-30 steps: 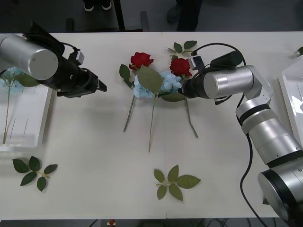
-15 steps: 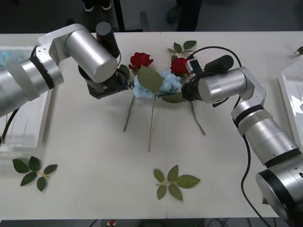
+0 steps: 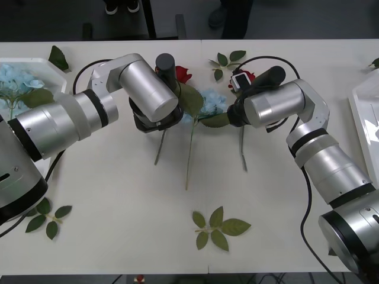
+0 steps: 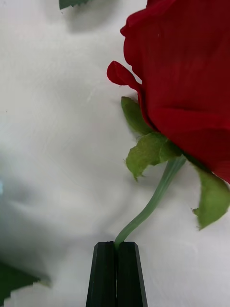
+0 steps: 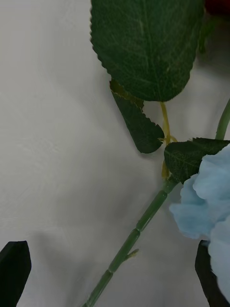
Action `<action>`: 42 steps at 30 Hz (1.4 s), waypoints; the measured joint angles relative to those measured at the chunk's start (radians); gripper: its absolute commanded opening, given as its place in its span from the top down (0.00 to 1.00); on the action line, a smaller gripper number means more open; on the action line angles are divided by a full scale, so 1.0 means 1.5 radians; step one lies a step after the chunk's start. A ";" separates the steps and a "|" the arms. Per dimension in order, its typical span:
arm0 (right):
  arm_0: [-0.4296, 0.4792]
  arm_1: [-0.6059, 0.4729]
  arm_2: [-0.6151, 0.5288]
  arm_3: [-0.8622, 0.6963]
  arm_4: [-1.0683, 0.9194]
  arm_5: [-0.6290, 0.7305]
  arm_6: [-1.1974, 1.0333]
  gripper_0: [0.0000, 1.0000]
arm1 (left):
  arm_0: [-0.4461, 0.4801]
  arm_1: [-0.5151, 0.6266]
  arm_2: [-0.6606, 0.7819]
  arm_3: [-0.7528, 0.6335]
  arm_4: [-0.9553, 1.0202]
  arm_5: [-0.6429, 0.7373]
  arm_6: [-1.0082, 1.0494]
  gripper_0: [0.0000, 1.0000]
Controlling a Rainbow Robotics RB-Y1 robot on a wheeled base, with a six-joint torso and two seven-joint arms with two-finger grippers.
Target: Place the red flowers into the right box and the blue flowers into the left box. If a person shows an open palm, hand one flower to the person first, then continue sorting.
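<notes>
Toward the table's (image 3: 118, 236) far edge, mid-table, the right gripper (image 4: 116, 249) is clenched on a rose's (image 4: 191, 96) stem; the left gripper (image 5: 115, 273) hangs released over another rose's (image 5: 206, 201) stem — blue flowers (image 3: 15, 77) fill the left box (image 3: 35, 168).

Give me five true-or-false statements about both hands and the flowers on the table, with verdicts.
1. The right hand is shut on a red rose's stem. True.
2. The left hand is shut on a blue flower's stem. False: its fingers stand apart, a red rose's stem between them.
3. Blue flowers already lie in the left box. True.
4. Both arms are parked at the table's edges. False: both reach to the flower pile.
5. Two loose leaf sprigs lie on the table nearer the robot. True.
</notes>
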 measured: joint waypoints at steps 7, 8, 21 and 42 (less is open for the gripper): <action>0.016 0.000 -0.085 -0.193 0.006 0.159 0.000 1.00 | -0.002 -0.024 -0.037 0.051 -0.002 -0.022 0.000 0.00; 0.020 0.000 -0.102 -0.224 0.002 0.181 0.000 1.00 | -0.005 -0.026 -0.037 0.056 -0.002 -0.025 0.000 0.00; 0.044 -0.123 -0.368 -0.446 -0.092 0.420 0.019 1.00 | -0.057 -0.064 -0.037 0.167 0.004 -0.129 0.000 0.00; 0.323 -0.439 -0.424 -0.305 -0.145 0.249 0.140 1.00 | -0.029 -0.070 -0.037 0.175 -0.087 -0.129 0.000 0.00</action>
